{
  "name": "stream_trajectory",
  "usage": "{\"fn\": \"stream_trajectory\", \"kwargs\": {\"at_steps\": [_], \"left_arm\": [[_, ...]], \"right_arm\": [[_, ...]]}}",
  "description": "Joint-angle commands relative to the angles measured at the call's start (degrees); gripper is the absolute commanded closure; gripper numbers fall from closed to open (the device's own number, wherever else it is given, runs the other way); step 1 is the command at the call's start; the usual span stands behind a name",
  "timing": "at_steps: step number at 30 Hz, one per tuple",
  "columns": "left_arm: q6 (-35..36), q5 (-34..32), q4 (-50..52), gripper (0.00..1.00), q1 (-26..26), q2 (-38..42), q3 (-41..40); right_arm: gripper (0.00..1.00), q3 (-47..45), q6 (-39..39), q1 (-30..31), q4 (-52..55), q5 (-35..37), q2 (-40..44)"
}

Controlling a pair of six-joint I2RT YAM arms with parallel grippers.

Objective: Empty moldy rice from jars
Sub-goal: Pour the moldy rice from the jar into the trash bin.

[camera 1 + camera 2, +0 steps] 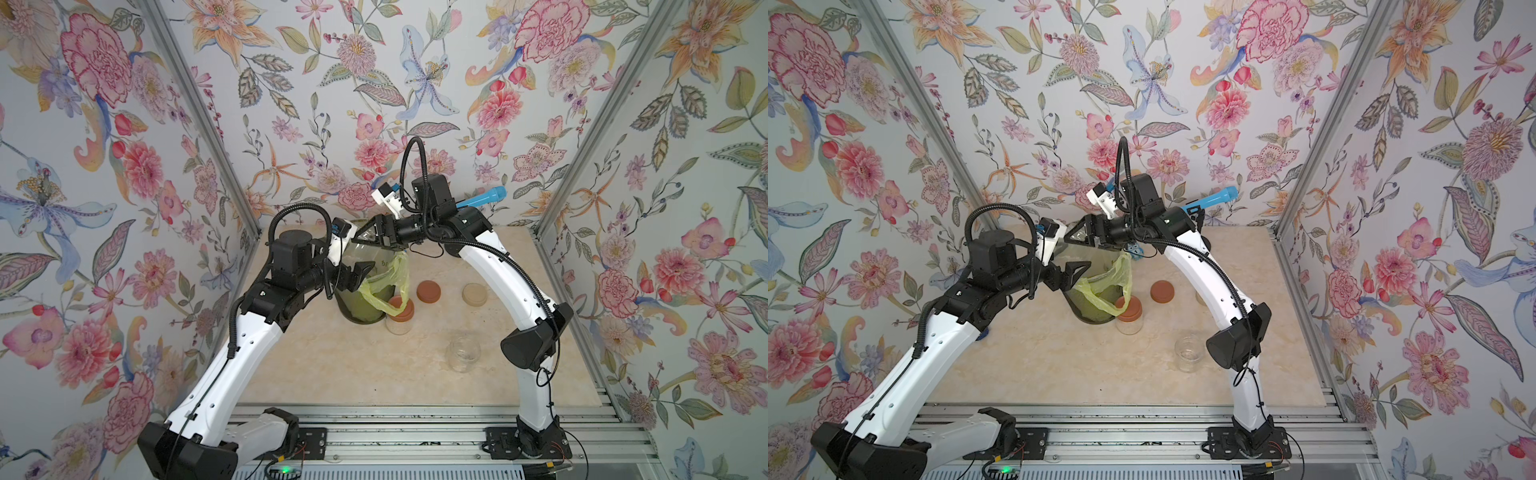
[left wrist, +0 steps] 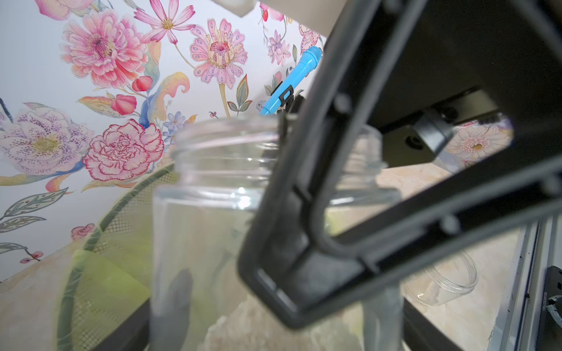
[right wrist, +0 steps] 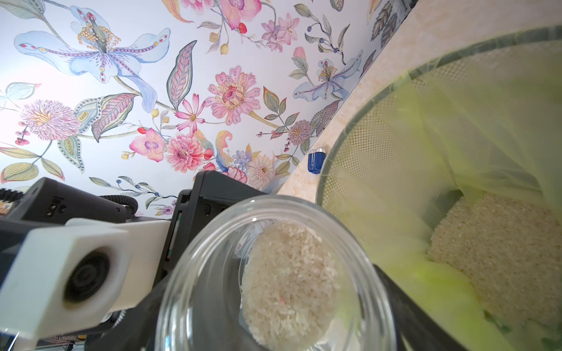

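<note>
A clear open jar [image 3: 273,273] hangs over the bin [image 1: 361,309], with moldy rice [image 3: 289,279] lying in its bottom. My left gripper [image 2: 273,322] is shut on the jar's body, its grey pads [image 2: 173,304] showing through the glass. My right gripper [image 3: 273,304] is shut on the same jar from the mouth end, one black finger [image 2: 304,237] lying across the neck. Both grippers [image 1: 359,272] [image 1: 365,239] meet above the bin in both top views. A second jar [image 1: 400,320] with a reddish-brown lid stands by the bin, pale rice inside. An empty open jar [image 1: 462,353] stands nearer the front.
The dark mesh bin has a yellow-green bag [image 3: 456,121] with a heap of rice [image 3: 501,258] in it. Loose lids lie behind the jars, reddish-brown [image 1: 429,291] and beige [image 1: 475,294]. A small blue object [image 3: 316,161] lies by the left wall. Flowered walls close three sides.
</note>
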State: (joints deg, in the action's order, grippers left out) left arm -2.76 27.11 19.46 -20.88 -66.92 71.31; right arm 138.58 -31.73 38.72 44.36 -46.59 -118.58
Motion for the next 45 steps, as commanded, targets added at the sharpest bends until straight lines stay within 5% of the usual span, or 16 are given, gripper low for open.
{"fn": "stream_trajectory", "kwargs": {"at_steps": [1,7,12,18,21,23,26,29,33,45], "left_arm": [[2.85,1.58,-7.82,0.46,-0.12,2.62,-0.77],[3.73,2.67,-10.61,0.19,-0.12,1.97,-1.49],[3.44,3.95,-13.54,0.10,-0.10,1.48,-2.71],[1.16,4.66,-17.98,0.31,-0.06,1.59,-4.48],[0.02,4.63,-19.42,0.60,-0.03,1.78,-4.82],[-0.55,4.14,-19.98,0.82,-0.04,2.13,-4.98],[-0.75,3.48,-19.87,1.00,-0.03,2.48,-4.72],[-0.09,3.44,-16.68,1.00,-0.03,1.51,-2.35],[1.47,3.01,-10.37,1.00,-0.03,-0.05,1.52],[5.63,0.14,1.74,1.00,-0.08,-2.64,8.21]], "right_arm": [[1.00,3.10,-5.83,-1.28,-1.38,-3.35,-1.29],[1.00,5.91,-8.85,-3.37,-1.39,-6.88,-2.85],[1.00,8.13,-11.78,-4.09,-1.63,-11.40,-4.37],[1.00,7.85,-12.58,-4.09,-1.56,-14.50,-4.91],[0.99,7.34,-12.02,-4.18,-1.56,-14.34,-4.74],[0.87,6.62,-11.46,-4.26,-1.57,-13.75,-4.29],[0.41,5.15,-10.05,-4.27,-1.56,-12.61,-3.45],[0.14,3.29,-8.69,-4.18,-1.56,-11.18,-2.49],[0.01,1.33,-7.40,-3.92,-1.48,-8.64,-1.31],[0.00,-1.30,-5.54,-0.83,-0.20,-2.89,-0.68]]}}
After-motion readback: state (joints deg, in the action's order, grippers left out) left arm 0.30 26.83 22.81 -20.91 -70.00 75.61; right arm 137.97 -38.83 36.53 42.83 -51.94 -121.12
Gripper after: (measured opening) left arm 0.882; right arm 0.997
